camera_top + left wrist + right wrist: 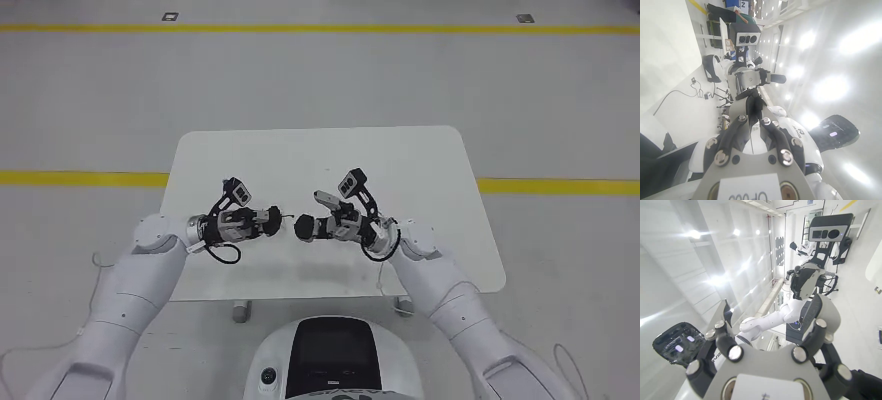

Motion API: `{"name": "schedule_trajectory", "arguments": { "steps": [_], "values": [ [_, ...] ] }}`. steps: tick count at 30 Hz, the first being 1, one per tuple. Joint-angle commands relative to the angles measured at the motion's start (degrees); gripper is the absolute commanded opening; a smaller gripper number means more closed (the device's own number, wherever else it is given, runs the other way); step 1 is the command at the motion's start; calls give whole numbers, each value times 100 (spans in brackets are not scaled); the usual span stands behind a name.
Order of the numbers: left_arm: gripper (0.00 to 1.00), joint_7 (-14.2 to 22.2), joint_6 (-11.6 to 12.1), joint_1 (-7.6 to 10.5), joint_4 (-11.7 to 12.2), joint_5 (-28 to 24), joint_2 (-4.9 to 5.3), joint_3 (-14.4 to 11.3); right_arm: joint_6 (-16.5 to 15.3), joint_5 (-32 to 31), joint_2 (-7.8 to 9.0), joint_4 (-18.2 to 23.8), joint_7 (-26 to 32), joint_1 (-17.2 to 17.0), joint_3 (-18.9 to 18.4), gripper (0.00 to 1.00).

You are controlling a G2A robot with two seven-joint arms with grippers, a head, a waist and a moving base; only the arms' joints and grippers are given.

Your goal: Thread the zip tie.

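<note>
Both arms hover over the white table [400, 160] with their grippers facing each other a short way apart. My left gripper [271, 222] [753, 104] is shut on the thin black zip tie [752, 136], whose strand runs back between the fingers toward the wrist. Just beyond it stands my right gripper [303, 228] [770, 306], open with its pads wide apart and nothing between them. In the right wrist view the left gripper [804, 285] is straight ahead. The tie's front end sticks out past the left fingertips.
The table's top is bare around and beyond the grippers. Its near edge [300, 296] runs under the forearms. Grey floor with a yellow line [80, 178] surrounds the table.
</note>
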State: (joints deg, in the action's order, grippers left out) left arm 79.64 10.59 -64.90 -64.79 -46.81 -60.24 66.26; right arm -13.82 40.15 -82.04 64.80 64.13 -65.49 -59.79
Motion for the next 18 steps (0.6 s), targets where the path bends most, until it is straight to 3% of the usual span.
{"name": "schedule_trajectory", "arguments": {
  "steps": [1,6,13,18],
  "values": [
    [0,0,0,0,0,1,0,1,-47,32,-15,-123,17,49,47,53],
    [0,0,0,0,0,1,0,1,-174,108,-54,-381,46,130,155,37],
    [0,0,0,0,0,1,0,1,-276,107,-84,-575,15,186,254,22],
    [0,0,0,0,0,1,0,1,-310,86,-105,-659,-13,216,326,17]
  ]
}}
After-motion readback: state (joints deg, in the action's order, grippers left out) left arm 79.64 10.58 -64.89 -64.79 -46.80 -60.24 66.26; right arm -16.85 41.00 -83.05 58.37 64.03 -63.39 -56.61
